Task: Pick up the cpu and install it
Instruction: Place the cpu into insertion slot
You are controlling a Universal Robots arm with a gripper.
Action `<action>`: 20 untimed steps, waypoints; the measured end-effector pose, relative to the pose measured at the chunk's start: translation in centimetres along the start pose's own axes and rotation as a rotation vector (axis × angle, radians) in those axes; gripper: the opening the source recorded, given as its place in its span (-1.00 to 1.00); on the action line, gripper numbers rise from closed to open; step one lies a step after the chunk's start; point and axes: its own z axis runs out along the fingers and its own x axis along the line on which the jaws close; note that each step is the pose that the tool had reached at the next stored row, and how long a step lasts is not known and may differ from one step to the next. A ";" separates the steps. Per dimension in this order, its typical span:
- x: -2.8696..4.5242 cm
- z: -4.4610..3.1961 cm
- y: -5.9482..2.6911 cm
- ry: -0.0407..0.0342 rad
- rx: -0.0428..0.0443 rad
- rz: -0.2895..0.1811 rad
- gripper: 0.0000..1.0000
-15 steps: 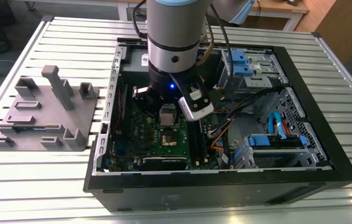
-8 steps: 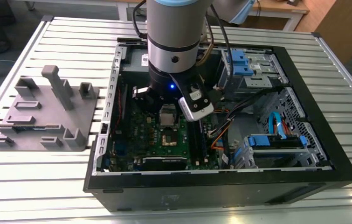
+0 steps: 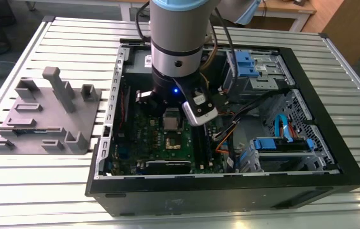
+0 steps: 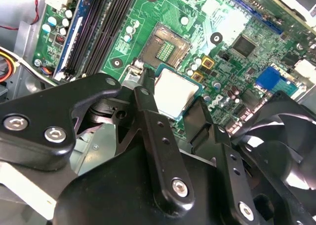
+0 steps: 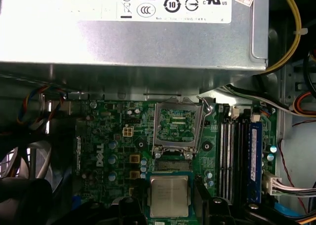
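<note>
The cpu (image 4: 177, 93), a small flat silvery square with a pale rim, sits between my gripper's (image 4: 175, 106) black fingers (image 4: 148, 104), which are shut on its two opposite edges. In the first wrist view the cpu (image 5: 169, 195) hangs over the green motherboard (image 5: 113, 136), just short of the open socket (image 5: 178, 126) with its metal frame. The second wrist view shows that socket (image 4: 165, 47) uncovered, beside the chip. In the exterior view my gripper (image 3: 172, 121) is low inside the open computer case (image 3: 320, 143), holding the cpu (image 3: 172, 118) above the socket (image 3: 173, 141).
A grey plastic fixture (image 3: 46, 119) stands on the slatted table at the exterior view's left. Black memory slots (image 5: 229, 151) run beside the socket. A silver power supply (image 5: 133, 32), cable bundles (image 3: 231, 129), blue drive bays (image 3: 250, 64) and a fan (image 4: 281, 136) crowd the case.
</note>
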 end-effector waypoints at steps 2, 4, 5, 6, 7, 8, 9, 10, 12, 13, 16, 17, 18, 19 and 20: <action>0.00 0.18 -0.01 -0.0001 0.0000 0.000 -0.06; 0.01 0.29 -0.06 0.0000 0.0001 0.000 -0.06; 0.01 0.33 -0.11 0.0001 0.0002 0.000 -0.06; 0.01 0.39 -0.15 0.0000 0.0000 0.000 -0.06; 0.01 0.44 -0.18 -0.0001 -0.0001 0.000 -0.06; 0.01 0.52 -0.22 -0.0001 -0.0001 0.000 -0.06; 0.01 0.63 -0.25 -0.0001 -0.0001 0.000 -0.06; 0.01 0.78 -0.29 0.0000 0.0000 0.000 -0.06; 0.01 1.04 -0.32 -0.0001 0.0000 0.000 -0.06; 0.01 1.14 -0.33 -0.0001 -0.0001 0.000 -0.06; 0.02 1.21 -0.35 0.0001 0.0003 0.000 -0.06; 0.01 1.21 -0.34 0.0001 0.0002 0.000 -0.06; 0.01 1.22 -0.34 0.0000 0.0001 0.000 -0.06; 0.01 1.23 -0.34 -0.0001 0.0000 0.000 -0.06; 0.01 1.23 -0.34 0.0000 0.0000 0.000 -0.06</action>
